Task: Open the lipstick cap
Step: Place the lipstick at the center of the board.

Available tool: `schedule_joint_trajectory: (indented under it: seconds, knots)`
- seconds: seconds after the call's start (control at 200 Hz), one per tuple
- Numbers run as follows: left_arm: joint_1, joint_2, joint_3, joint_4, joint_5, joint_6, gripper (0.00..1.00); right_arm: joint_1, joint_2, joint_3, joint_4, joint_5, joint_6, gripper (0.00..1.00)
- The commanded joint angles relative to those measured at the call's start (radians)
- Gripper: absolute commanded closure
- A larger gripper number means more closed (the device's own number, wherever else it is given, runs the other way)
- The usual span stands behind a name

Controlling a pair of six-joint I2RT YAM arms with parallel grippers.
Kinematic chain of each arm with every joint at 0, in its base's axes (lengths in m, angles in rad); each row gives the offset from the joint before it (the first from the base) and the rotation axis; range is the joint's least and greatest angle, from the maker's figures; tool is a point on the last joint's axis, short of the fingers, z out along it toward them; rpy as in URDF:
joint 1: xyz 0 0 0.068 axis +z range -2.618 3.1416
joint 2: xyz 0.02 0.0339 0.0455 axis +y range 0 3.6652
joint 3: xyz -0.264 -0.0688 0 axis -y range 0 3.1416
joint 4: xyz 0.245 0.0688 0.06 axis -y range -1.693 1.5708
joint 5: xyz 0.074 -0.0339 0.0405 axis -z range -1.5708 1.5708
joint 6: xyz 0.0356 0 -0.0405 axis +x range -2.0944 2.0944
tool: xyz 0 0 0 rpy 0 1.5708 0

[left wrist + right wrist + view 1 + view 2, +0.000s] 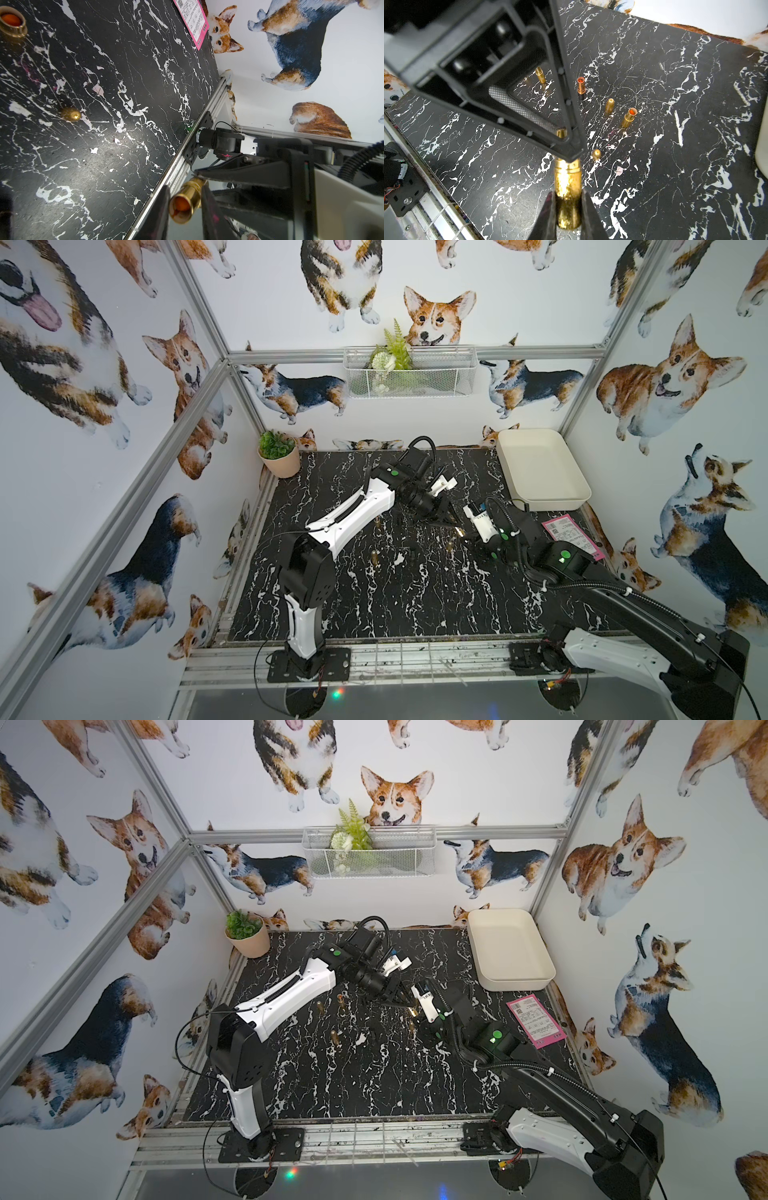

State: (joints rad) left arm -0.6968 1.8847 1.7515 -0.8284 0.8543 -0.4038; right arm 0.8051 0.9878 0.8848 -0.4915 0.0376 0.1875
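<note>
The right pincer gripped the gold lipstick. The left pincer pinched its other end, in line with its length.

A pink-bordered paper slip lying on the black marble tabletop carries the only print: a QR code at one corner, seen in the left wrist view, and rows of small characters, all too fine and blurred to be read as words or numbers
</note>
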Motion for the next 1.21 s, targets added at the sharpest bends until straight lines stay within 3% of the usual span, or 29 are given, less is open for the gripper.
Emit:
schedule_joint_trajectory:
  seconds: [0.0, 0.345, 0.546, 0.756, 0.916, 1.001, 1.201]
  knots:
    - [0.000, 0.002, 0.000, 0.021, 0.053, -0.009, 0.75, 0.002, 0.004, 0.006, 0.050, 0.005, -0.009, 0.85]
    - [-0.002, 0.001, -0.012, 0.035, 0.069, -0.012, 0.82, 0.003, 0.017, 0.010, 0.051, 0.009, -0.018, 0.84]
    - [0.000, -0.005, -0.010, 0.030, 0.071, -0.010, 0.82, 0.002, 0.012, 0.005, 0.047, 0.024, -0.010, 0.73]
    - [0.000, -0.006, -0.009, 0.037, 0.071, -0.018, 0.82, 0.002, -0.006, -0.009, 0.054, 0.033, -0.010, 0.70]
    - [0.010, -0.012, -0.008, 0.041, 0.055, -0.025, 0.82, 0.003, -0.007, -0.004, 0.033, 0.043, -0.005, 0.59]
    - [0.019, -0.014, -0.001, 0.036, 0.004, -0.029, 0.82, 0.003, -0.032, 0.000, 0.001, 0.072, -0.006, 0.58]
    - [0.006, 0.030, 0.104, -0.049, -0.238, 0.029, 0.82, 0.003, -0.181, -0.014, -0.063, 0.149, 0.022, 0.57]
